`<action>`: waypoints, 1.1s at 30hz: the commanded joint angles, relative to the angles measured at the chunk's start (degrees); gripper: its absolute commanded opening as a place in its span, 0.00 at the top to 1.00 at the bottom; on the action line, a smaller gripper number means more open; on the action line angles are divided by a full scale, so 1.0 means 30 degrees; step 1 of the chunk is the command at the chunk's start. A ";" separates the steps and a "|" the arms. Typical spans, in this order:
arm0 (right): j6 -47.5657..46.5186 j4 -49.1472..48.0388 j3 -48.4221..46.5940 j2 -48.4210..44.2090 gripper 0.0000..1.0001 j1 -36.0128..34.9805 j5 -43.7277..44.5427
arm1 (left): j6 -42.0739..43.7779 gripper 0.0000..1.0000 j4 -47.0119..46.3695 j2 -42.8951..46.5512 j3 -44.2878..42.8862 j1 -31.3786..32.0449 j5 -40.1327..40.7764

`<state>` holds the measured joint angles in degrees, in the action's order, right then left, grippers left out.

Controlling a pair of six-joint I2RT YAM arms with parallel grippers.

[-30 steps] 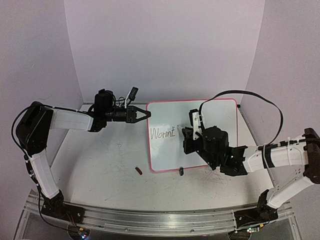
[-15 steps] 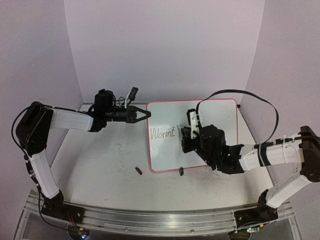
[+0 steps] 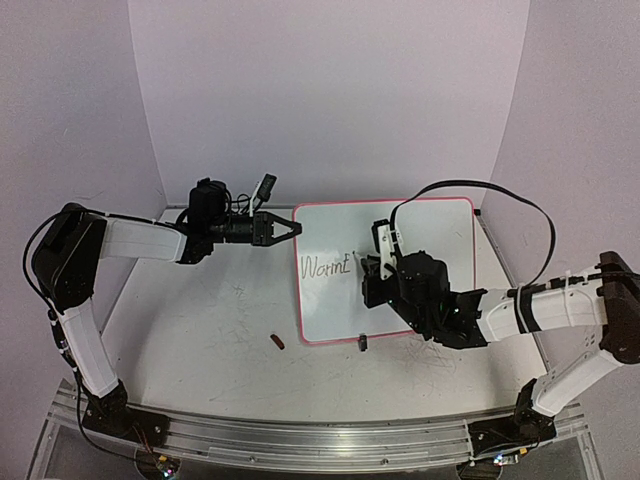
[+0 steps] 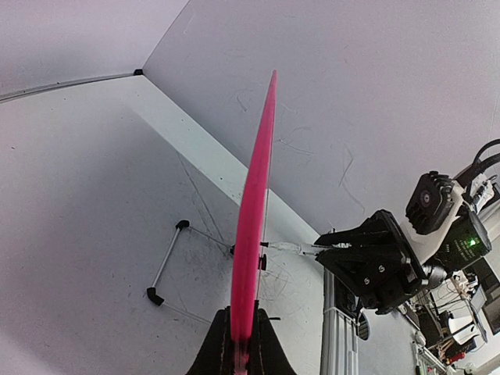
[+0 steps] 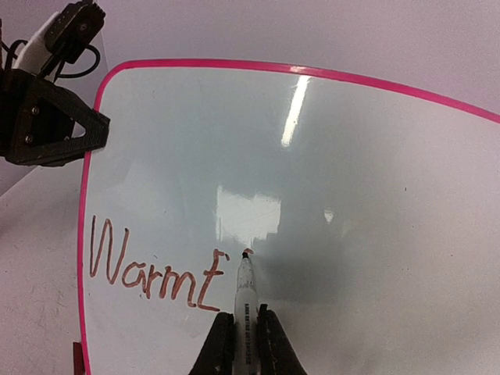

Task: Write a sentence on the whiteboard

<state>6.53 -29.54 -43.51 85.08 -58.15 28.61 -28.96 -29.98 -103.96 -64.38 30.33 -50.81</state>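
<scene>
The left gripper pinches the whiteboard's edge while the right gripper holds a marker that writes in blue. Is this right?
Not quite: the writing is reddish, not blue, as the right wrist view shows. The left gripper does pinch the whiteboard edge and the right gripper holds the marker.

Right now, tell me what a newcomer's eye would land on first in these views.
The pink-framed whiteboard in the middle of the table stands out, with red writing reading roughly "WarmE" near its left edge. The right gripper holds a marker with its tip at the board, just right of the last letter. The left gripper pinches the board's left edge.
</scene>
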 commanded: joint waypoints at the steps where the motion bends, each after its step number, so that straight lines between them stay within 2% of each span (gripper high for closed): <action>1: 0.0533 0.1163 -0.0459 0.0010 1.00 0.0075 0.0211 | -0.0160 1.00 0.0654 0.0306 -0.0106 0.0643 -0.0052; 33: 0.2542 0.2465 0.0761 -0.0646 1.00 -0.0865 0.0265 | -0.0189 1.00 0.0646 0.0460 -0.0073 0.0672 -0.0036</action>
<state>12.48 -24.38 -42.16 84.10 -60.37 28.49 -28.96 -29.93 -103.90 -64.38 30.34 -50.80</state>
